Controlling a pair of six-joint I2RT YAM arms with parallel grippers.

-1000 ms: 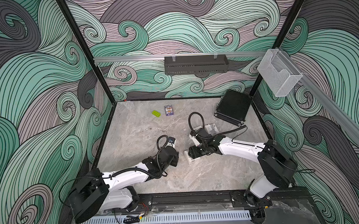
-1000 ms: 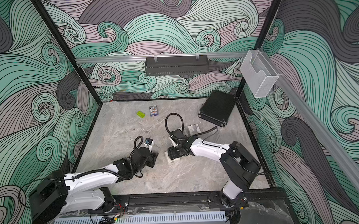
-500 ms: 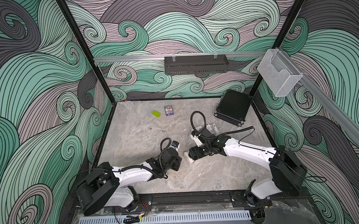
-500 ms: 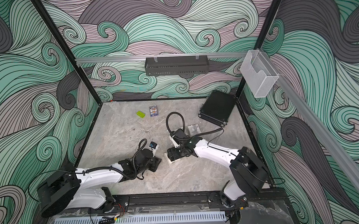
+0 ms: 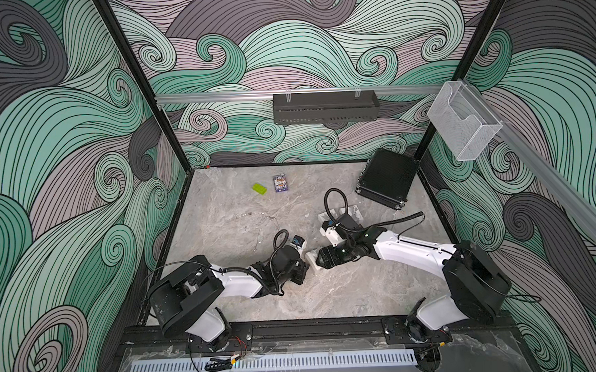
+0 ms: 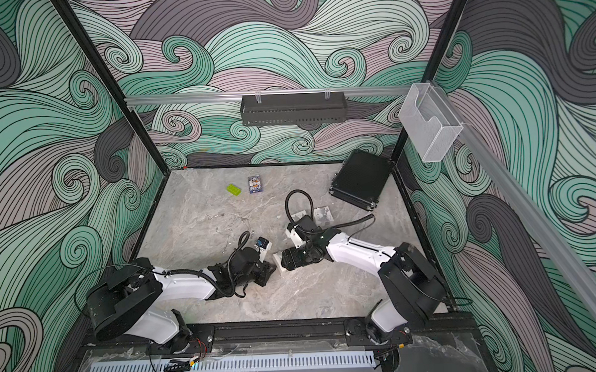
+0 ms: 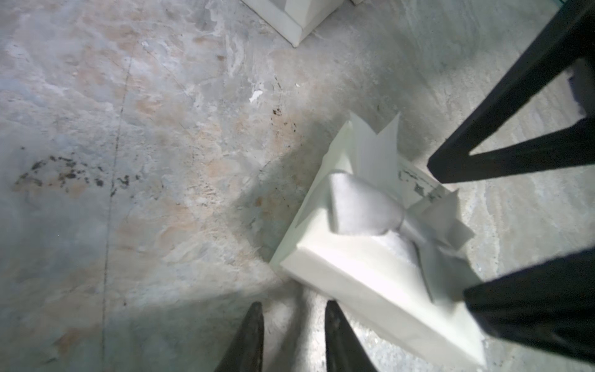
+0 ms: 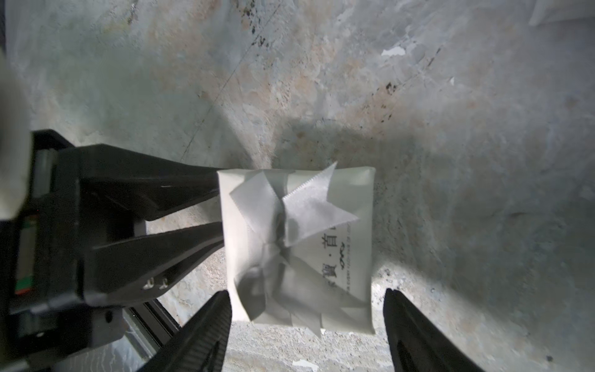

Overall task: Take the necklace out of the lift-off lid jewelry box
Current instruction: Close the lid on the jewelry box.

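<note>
Lid [image 8: 351, 193] sits closed on the white jewelry box [image 7: 363, 283], with a ribbon bow [image 8: 283, 225] tied across its top. The necklace is in sight, and I judge it is the thin chain lying on the table beyond the left arm.

In both top views the box rests on the surface [image 8: 450, 128] just toward 6 o'clock from the middle, squeezed between the two arms.

- **Right pincer [image 8: 306, 291]:** it comes in from 3 o'clock with its jaws spread wide. They bracket two opposite sides of the box and grasp nothing. One fingertip is at a corner, and the other stands just clear of the wall.
- **Left pincer [image 8: 220, 211]:** it comes in from 9 o'clock with its jaws only narrowly parted and empty. Both tips butt against a third side of the box.

The box looks close to square, so no long axis dictates the approach. What matters is that the box already lies between the right pincer's jaws, while the left pincer is merely beside it.

The right arm is therefore the better placed to clamp the lid's walls and draw it straight up. The left could brace the base, though from the side its tips may shove the box rather than pin it.
</note>
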